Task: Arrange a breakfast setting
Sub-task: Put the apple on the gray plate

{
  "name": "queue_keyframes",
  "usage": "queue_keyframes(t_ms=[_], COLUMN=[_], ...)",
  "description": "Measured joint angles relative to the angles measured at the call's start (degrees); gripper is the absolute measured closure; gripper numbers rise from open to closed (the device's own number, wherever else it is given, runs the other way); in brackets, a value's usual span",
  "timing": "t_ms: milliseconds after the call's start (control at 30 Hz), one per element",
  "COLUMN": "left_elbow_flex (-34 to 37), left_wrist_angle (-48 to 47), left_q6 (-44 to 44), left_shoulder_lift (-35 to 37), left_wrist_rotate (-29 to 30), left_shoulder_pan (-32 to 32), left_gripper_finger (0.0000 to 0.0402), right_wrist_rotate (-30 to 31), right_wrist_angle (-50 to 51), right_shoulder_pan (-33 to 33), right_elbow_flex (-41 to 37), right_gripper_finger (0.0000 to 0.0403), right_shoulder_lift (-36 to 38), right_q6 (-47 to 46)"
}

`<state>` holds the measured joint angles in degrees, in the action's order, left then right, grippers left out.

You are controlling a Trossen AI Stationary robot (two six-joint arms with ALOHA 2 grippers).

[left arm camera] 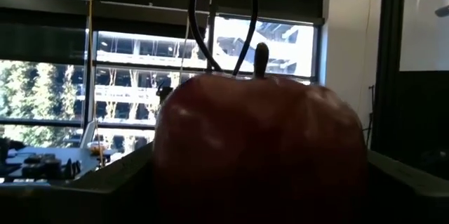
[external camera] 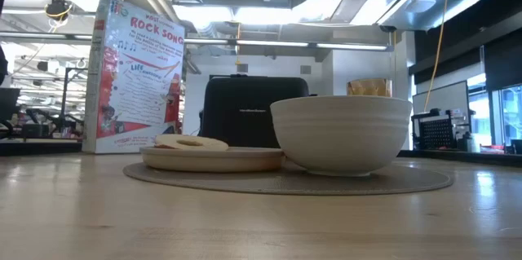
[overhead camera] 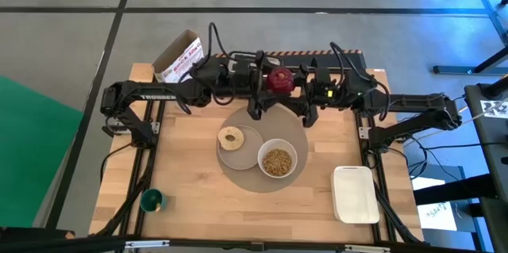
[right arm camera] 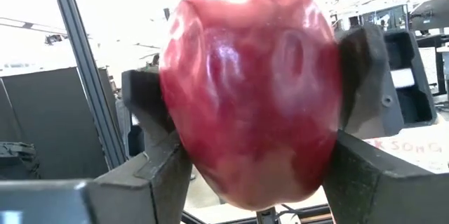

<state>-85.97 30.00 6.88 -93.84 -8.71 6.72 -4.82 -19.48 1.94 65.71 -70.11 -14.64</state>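
The red apple [overhead camera: 279, 78] is held in the air over the table's far middle, between both arms. My left gripper [overhead camera: 268, 83] comes at it from the table's left and my right gripper [overhead camera: 294, 83] from the right; only the right is shut on it. Below it, the round grey mat [overhead camera: 278, 123] bears the small grey plate [overhead camera: 247, 151] with the ring-shaped bread [overhead camera: 231, 136] and the white bowl [overhead camera: 277, 159] of cereal. A tan thing in the background shows behind the bowl in the low view. The spoon is out of view. My left gripper holds its fingers open at the apple, coming level from the table's left. The apple is lifted clear, its stem [left arm camera: 261, 57] up in this view. My right gripper pinches the apple's two sides [right arm camera: 184, 155] between its fingers [right arm camera: 158, 178], coming level from the table's right. The left gripper's fingers [right arm camera: 144, 101] show beyond it, open at the same apple. The apple is clear of the table.
A printed box [overhead camera: 178, 56] stands at the far left and a black appliance [external camera: 254, 112] at the far edge. The white rectangular tray [overhead camera: 355, 193] lies at the near right, the small green cup [overhead camera: 151, 200] at the near left.
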Motion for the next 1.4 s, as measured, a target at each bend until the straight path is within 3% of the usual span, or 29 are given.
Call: queue_keyframes(t_ms=[200, 600, 867, 1000, 1233, 1400], left_elbow_flex=[0.05, 0.09, 0.11, 0.09, 0.0, 0.0], left_wrist_angle=[-0.89, -3.43, -15.67, -20.03, -20.54, -21.46], left_q6=[-0.01, -5.66, -5.77, -5.97, -5.3, -6.16], left_shoulder_lift=[-0.02, 3.08, 3.05, 4.0, 5.43, 5.34], left_wrist_rotate=[1.46, 2.45, 2.48, 5.32, 6.25, 3.82], left_shoulder_pan=[0.0, 0.17, 0.13, 0.13, 0.98, 1.27], left_gripper_finger=[0.0049, 0.0039, 0.0043, 0.0043, 0.0074, 0.0102], right_wrist_rotate=[0.19, 5.77, 7.8, 8.26, 8.37, 8.48], right_wrist_angle=[1.61, 17.09, 22.36, 23.69, 25.5, 25.79], right_shoulder_pan=[0.02, -0.05, -0.05, -0.05, -0.04, -0.02], right_elbow_flex=[0.06, 0.09, 0.09, 0.09, 0.07, 0.02], right_gripper_finger=[0.0158, 0.0155, 0.0154, 0.0154, 0.0153, 0.0153], right_shoulder_lift=[0.28, 2.9, 3.97, 4.61, 5.07, 5.05], right_q6=[-0.05, 4.46, 6.13, 6.36, 6.41, 6.74])
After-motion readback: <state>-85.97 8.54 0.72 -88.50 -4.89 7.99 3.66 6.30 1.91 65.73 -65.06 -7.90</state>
